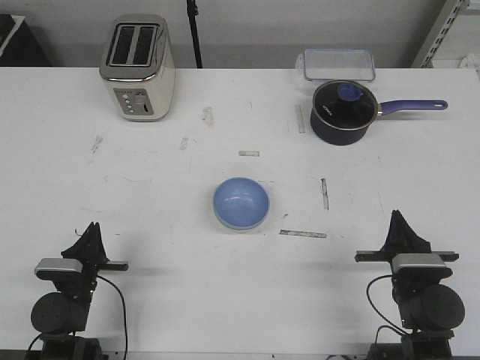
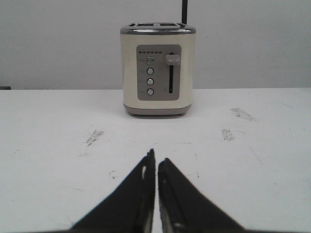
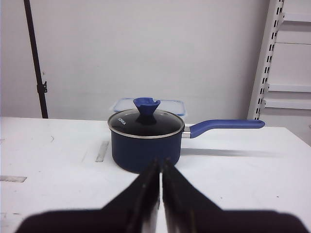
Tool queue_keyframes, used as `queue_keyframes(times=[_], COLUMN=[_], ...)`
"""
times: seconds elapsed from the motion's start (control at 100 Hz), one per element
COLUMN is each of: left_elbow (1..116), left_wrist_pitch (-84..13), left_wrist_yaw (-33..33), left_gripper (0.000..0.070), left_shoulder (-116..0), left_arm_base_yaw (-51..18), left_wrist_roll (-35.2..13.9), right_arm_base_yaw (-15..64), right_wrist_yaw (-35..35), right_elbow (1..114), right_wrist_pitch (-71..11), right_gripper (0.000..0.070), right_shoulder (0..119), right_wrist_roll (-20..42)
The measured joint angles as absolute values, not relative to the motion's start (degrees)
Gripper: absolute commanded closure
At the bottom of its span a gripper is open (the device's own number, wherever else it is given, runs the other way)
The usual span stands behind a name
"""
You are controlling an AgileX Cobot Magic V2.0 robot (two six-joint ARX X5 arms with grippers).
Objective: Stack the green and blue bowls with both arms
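Note:
The blue bowl (image 1: 241, 201) sits upright near the middle of the white table (image 1: 150, 195). A thin pale green edge (image 1: 238, 227) shows under its near rim, so it seems to rest inside the green bowl, which is otherwise hidden. My left gripper (image 1: 91, 229) is at the near left, shut and empty, far from the bowls. My right gripper (image 1: 396, 219) is at the near right, also shut and empty. Neither wrist view shows a bowl: the left gripper (image 2: 156, 158) points over bare table and the right gripper (image 3: 161, 161) points at the saucepan.
A cream toaster (image 1: 139, 67) (image 2: 158, 70) stands at the back left. A dark navy lidded saucepan (image 1: 343, 111) (image 3: 146, 141) with its handle pointing right is at the back right, with a clear plastic container (image 1: 337, 64) behind it. Tape strips (image 1: 303, 234) lie near the bowl.

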State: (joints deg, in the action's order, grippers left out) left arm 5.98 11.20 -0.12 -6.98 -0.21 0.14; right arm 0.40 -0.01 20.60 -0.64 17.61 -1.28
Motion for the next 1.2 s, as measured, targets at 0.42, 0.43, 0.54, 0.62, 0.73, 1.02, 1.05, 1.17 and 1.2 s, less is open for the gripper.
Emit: queue_keyframes(times=[0.42,0.43,0.54,0.62,0.73,1.02,1.05,1.17,1.2], left_elbow=[2.0,2.0,2.0,2.0,2.0,2.0,2.0,2.0,2.0], left_wrist_pitch=[10.8,10.6,8.9,9.1,9.0,9.0,9.0,9.0,9.0], left_wrist_yaw=[-0.1,-0.1,-0.1,-0.1,-0.1,-0.1,-0.1,-0.1,-0.1], left_gripper=[0.0697,0.0697,0.0697,0.0697,0.0697,0.0697,0.0697,0.0697,0.0697], left_shoulder=[-0.3,-0.3,-0.3,-0.3,-0.3,-0.3,-0.3,-0.3,-0.3], left_arm_base_yaw=[-0.1,-0.1,-0.1,-0.1,-0.1,-0.1,-0.1,-0.1,-0.1], left_wrist_roll=[0.2,0.2,0.2,0.2,0.2,0.2,0.2,0.2,0.2], right_arm_base_yaw=[0.4,0.4,0.4,0.4,0.4,0.4,0.4,0.4,0.4], right_wrist_yaw=[0.0,0.0,0.0,0.0,0.0,0.0,0.0,0.0,0.0], right_elbow=[20.6,20.6,20.6,20.6,20.6,20.6,20.6,20.6,20.6], right_wrist_pitch=[-0.7,-0.7,-0.6,-0.6,-0.6,-0.6,-0.6,-0.6,-0.6], right_gripper=[0.0694,0.0694,0.0694,0.0694,0.0694,0.0694,0.0694,0.0694,0.0694], right_shoulder=[17.6,17.6,17.6,17.6,17.6,17.6,17.6,17.6,17.6], right_wrist_roll=[-1.3,-1.3,-1.3,-1.3,-1.3,-1.3,-1.3,-1.3,-1.3])
